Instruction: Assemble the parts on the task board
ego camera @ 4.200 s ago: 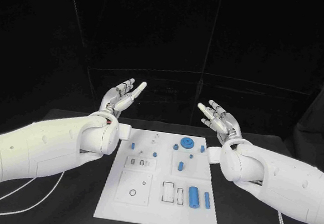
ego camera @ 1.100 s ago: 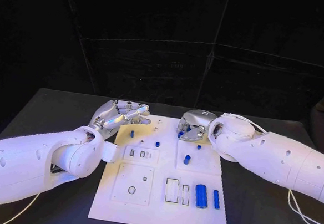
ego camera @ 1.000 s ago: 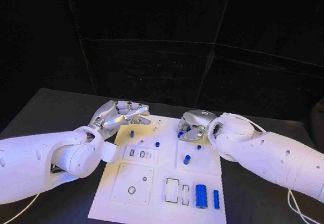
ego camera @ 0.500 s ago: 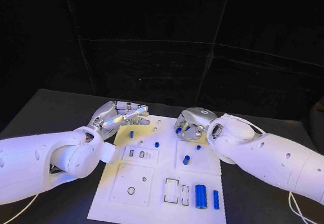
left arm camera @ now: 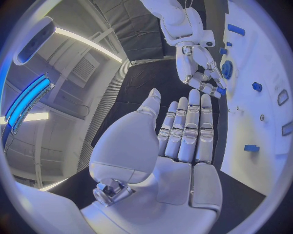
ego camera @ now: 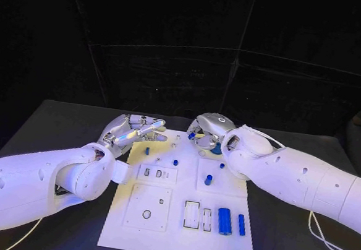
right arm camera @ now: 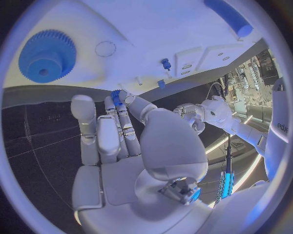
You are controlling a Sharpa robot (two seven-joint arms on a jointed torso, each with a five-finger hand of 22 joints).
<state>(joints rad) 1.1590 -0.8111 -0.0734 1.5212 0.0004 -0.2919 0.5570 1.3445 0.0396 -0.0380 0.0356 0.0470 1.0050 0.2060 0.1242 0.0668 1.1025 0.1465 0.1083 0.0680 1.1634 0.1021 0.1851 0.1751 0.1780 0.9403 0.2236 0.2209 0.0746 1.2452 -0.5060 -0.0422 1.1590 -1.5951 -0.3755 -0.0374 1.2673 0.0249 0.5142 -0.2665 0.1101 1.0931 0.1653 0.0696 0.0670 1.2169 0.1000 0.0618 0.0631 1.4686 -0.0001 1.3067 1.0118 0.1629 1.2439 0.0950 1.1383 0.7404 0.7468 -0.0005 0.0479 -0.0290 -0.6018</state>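
Most parts lie loose on the task board [ego camera: 175, 240]; right hand [ego camera: 206, 130], upper middle, seemingly pinches a small blue part [right arm camera: 115, 97]; left hand [ego camera: 132, 128] flat, empty.

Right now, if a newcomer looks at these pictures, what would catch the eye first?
First, the white task board in the middle of the black table, dotted with small blue parts. At its far end the right robot hand pinches a small blue piece beside the large blue gear. The left robot hand hovers open at the far left corner.
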